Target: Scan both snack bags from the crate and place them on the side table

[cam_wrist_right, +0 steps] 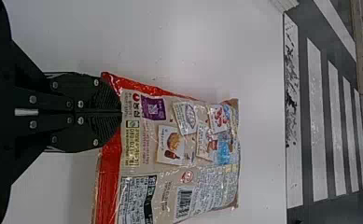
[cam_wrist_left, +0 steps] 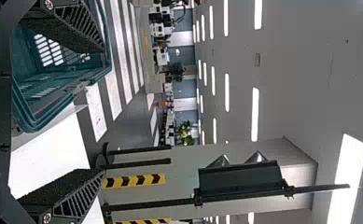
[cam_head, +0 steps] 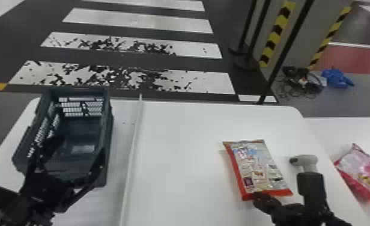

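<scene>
Well, right pincer (cam_head: 263, 200) at bag (cam_head: 256, 168) edge

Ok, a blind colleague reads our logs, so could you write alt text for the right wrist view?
The right gripper, its black fingers shut, at the red edge of a printed snack bag over a white table. Beyond lie white stripes on dark floor.

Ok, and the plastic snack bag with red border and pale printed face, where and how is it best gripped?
Best, I think, at the flat red end strip nearest the robot, coming from the robot's side: it looks thinner than the bag's plump middle and faces the robot. The right gripper is shut there.
</scene>
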Available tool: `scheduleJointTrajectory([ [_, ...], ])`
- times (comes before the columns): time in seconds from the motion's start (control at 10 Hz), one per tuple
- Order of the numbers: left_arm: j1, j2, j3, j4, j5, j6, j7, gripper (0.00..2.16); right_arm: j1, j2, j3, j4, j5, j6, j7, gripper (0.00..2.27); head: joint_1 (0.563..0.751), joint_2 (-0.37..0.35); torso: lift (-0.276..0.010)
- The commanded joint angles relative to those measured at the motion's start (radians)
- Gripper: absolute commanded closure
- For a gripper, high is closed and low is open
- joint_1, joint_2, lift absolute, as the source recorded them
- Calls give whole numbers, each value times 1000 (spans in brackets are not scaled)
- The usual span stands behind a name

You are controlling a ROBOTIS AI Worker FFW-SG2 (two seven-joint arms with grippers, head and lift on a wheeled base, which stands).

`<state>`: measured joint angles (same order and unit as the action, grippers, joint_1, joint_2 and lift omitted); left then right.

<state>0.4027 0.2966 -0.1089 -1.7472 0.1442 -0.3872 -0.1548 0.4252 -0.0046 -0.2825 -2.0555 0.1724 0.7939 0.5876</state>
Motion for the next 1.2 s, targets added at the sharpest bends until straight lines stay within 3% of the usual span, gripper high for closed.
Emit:
scheduleJointTrajectory([
  [0.0,-1,-1,0,0,0,0,0,80,9,5,-3,-2,-11,0,0,2243,695,-147,-98],
  [0.3,1,-2,0,0,0,3,-2,80,32,5,17,-52,-22,25,0,2223,695,-137,-98],
  [0.4,2,-2,2,-2,0,0,-2,80,43,5,0,-115,-47,107,1,1970,695,-134,-98],
  [0.5,2,-1,3,0,0,3,-2,80,72,5,-44,-184,-133,132,6,1379,695,-134,-98],
  [0.6,2,-1,2,-2,0,0,-2,80,81,5,-87,-236,-186,150,8,522,695,-137,-98],
  [0.7,4,-1,0,-8,0,0,-2,80,67,5,-119,-249,-186,144,5,70,695,-144,-98],
  [1.1,8,6,5,-17,5,12,1,80,-65,5,-279,-146,-156,80,-18,63,695,-239,-98],
])
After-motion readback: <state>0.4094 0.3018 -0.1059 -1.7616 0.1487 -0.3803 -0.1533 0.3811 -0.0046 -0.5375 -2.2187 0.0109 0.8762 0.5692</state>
